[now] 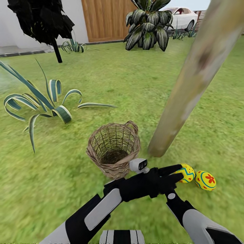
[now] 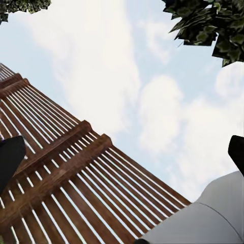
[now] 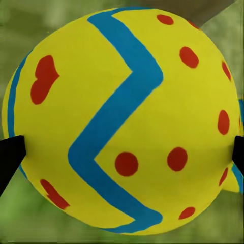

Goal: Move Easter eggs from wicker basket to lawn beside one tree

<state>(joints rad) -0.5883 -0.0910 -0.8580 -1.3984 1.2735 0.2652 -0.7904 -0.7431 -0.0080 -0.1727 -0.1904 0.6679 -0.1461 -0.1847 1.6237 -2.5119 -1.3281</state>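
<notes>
The wicker basket (image 1: 113, 149) stands on the lawn (image 1: 135, 84), its bare weave visible down to a dark bottom. Just right of it rises the leaning pale trunk of the tree (image 1: 184, 88). Near the trunk's foot, my right gripper (image 1: 179, 174) is shut on a yellow Easter egg (image 1: 187, 173) with a blue zigzag (image 3: 122, 122), low over the grass. A second zigzag egg lies on the grass right beside it, and one with a red flower mark just beyond. My left gripper (image 2: 122, 157) is open, pointing at the sky, with its arm (image 1: 101, 206) crossing in front of the basket.
A striped agave (image 1: 40, 101) spreads left of the basket. At the back are a black-leaved tree (image 1: 44, 20), a big leafy plant (image 1: 149, 27), a wooden door (image 1: 105, 18) and a white car (image 1: 183, 17). A slatted wooden fence stands at the garden's edge.
</notes>
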